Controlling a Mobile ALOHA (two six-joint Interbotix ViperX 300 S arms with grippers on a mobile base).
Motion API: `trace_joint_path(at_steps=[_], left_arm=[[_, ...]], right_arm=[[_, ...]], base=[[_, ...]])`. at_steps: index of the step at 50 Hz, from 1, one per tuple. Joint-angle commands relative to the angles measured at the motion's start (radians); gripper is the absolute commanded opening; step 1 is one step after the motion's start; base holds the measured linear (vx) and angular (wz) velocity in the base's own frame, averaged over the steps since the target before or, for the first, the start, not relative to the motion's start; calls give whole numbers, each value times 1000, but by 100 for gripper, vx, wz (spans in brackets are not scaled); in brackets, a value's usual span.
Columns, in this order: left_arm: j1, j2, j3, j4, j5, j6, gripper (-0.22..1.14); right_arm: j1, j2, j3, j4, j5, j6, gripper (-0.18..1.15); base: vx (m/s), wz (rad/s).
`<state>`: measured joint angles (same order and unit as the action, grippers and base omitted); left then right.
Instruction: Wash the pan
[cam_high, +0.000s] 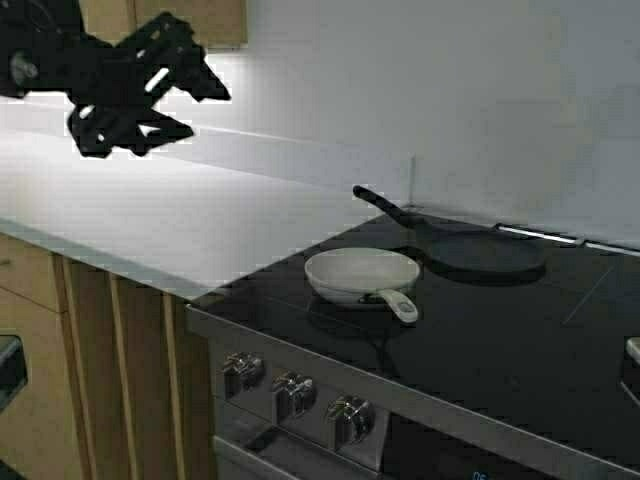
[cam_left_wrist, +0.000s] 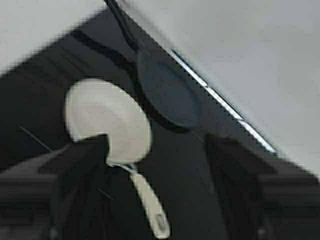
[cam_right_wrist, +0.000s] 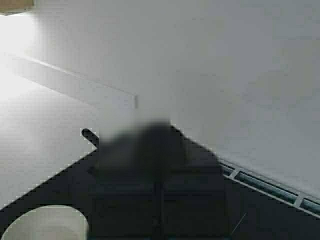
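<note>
The white pan (cam_high: 362, 272) sits on the black cooktop (cam_high: 480, 330), its short pale handle (cam_high: 398, 303) pointing to the stove's front. My left gripper (cam_high: 208, 112) is open and empty, high over the white counter, well left of the pan. In the left wrist view the pan (cam_left_wrist: 107, 117) and its handle (cam_left_wrist: 150, 205) show between that gripper's wide-apart fingers (cam_left_wrist: 80, 165). My right gripper (cam_right_wrist: 160, 145) is shut and empty, hovering over the cooktop. The pan's rim (cam_right_wrist: 45, 222) shows at the edge of its wrist view.
A larger black pan (cam_high: 480, 252) with a long black handle (cam_high: 385, 205) lies just behind the white pan. The white counter (cam_high: 150, 210) stretches to the left. The stove knobs (cam_high: 290, 385) line the front edge. Wooden cabinets (cam_high: 90, 350) stand below.
</note>
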<state>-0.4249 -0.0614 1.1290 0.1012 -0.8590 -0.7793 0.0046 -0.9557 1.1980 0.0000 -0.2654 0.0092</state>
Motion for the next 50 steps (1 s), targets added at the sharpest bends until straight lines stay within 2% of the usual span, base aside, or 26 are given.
trace_joint_path(at_steps=[1, 10, 21, 50], left_arm=[[-54, 156, -75, 20, -104, -51, 93], [-106, 362, -186, 40, -195, -152, 93], [-133, 551, -310, 48, -218, -232, 93], [-184, 874, -526, 64, -350, -472, 93]], right_arm=[[0, 8, -11, 2, -3, 2, 7], [2, 8, -9, 2, -3, 2, 7], [0, 9, -9, 2, -3, 0, 7], [2, 18, -6, 2, -3, 2, 7]], base=[[0, 0], [0, 0], [0, 0], [0, 0]])
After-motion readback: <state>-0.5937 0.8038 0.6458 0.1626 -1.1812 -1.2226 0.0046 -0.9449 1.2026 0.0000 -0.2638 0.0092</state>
